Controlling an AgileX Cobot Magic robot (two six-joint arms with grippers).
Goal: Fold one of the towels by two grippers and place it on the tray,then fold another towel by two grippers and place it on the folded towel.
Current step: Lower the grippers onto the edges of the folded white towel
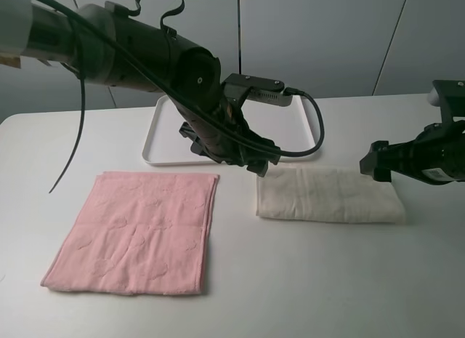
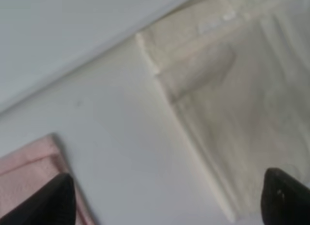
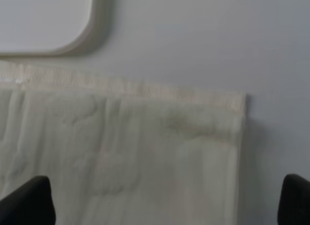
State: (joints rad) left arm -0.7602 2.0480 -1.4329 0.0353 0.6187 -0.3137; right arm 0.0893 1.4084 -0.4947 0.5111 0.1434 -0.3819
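where the cream towel [image 1: 330, 196] lies folded into a long band on the white counter [image 1: 290, 287], it rests just in front of the tray [image 1: 290, 131], near the tray's right front corner and not on it. a narrow strip of bare counter shows between the towel's far edge and the tray rim. the tray stands at the back of the counter, and the left arm crosses above its front edge. the pink towel [image 1: 138, 232] lies spread flat to the left of the cream towel, apart from it.

the left gripper [image 1: 251, 158] hangs over the left end of the cream towel. its wrist view shows the jaws spread wide, one tip above the corner of the pink towel and the other above the cream towel, with nothing held between them.

the right gripper [image 1: 374, 166] sits at the right end of the cream towel, well above it, not touching the cloth. its wrist view shows the jaws likewise spread wide and empty, one tip over the cloth, the other over bare counter past the towel's end. a rounded tray corner shows beyond the towel's hemmed edge, clear of it.
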